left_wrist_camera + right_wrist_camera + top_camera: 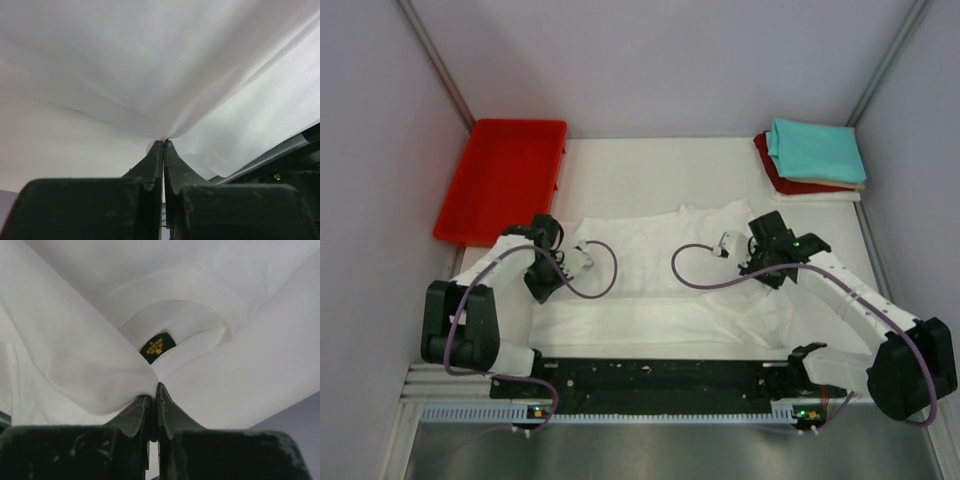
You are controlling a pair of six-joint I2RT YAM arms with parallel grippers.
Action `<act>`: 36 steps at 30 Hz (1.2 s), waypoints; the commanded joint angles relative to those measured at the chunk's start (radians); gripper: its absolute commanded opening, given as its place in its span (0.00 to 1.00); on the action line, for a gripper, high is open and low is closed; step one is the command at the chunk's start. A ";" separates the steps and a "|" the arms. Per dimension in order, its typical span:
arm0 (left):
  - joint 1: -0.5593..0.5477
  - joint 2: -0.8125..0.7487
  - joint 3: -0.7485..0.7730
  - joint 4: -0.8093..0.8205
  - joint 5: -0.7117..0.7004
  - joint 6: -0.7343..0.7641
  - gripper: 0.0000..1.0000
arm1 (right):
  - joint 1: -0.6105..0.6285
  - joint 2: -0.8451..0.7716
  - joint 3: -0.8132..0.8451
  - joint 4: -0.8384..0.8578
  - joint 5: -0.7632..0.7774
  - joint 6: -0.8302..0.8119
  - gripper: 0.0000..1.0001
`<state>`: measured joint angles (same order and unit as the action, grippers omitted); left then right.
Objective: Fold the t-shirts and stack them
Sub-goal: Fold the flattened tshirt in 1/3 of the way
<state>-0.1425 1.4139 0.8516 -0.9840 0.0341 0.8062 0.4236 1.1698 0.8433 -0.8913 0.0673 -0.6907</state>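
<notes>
Top external, table (620, 170), grey walls (670, 60), left claw (586, 256) and right claw (722, 244) pinching white t-shirt (650, 255)

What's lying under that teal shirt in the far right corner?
Under the teal shirt, a cream shirt shows only a thin edge and a dark red shirt peeks out. The rest of both is covered.

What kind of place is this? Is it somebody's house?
Probably not a house; it looks like a robot test booth. Plain grey walls box in a white table, two robot arms are bolted to a rail at its edge, with a white t-shirt between them.
</notes>
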 commanded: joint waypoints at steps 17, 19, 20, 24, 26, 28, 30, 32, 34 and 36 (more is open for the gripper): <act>0.011 0.068 0.076 0.163 -0.135 -0.096 0.28 | -0.075 0.171 -0.026 0.589 0.244 -0.022 0.48; 0.026 0.057 0.122 0.182 -0.161 -0.134 0.31 | -0.133 0.209 0.096 0.540 0.418 0.249 0.50; 0.032 0.039 0.144 0.183 -0.161 -0.150 0.32 | -0.149 0.218 0.179 0.423 0.422 0.425 0.50; 0.026 -0.091 0.172 0.086 -0.006 -0.116 0.34 | -0.194 0.122 0.260 0.171 0.051 0.855 0.39; 0.003 -0.157 0.149 0.018 0.079 -0.076 0.30 | -0.195 0.018 0.193 0.138 -0.047 0.998 0.24; -0.035 -0.193 0.104 -0.065 0.136 -0.042 0.21 | -0.194 -0.115 0.073 0.132 -0.122 1.120 0.00; -0.066 -0.190 0.054 -0.111 0.165 -0.044 0.16 | -0.194 -0.197 -0.016 0.132 -0.194 1.224 0.00; -0.081 -0.184 -0.009 -0.110 0.167 -0.053 0.12 | -0.194 -0.235 -0.110 0.134 -0.262 1.276 0.00; -0.085 -0.171 -0.063 -0.090 0.165 -0.062 0.11 | -0.195 -0.268 -0.202 0.155 -0.297 1.341 0.00; -0.086 -0.155 -0.098 -0.064 0.164 -0.074 0.11 | -0.194 -0.309 -0.317 0.207 -0.314 1.425 0.00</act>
<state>-0.2256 1.2304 0.8246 -1.0153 0.1532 0.7361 0.2264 0.8921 0.6857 -0.6994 -0.1223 0.4839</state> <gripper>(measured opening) 0.111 0.003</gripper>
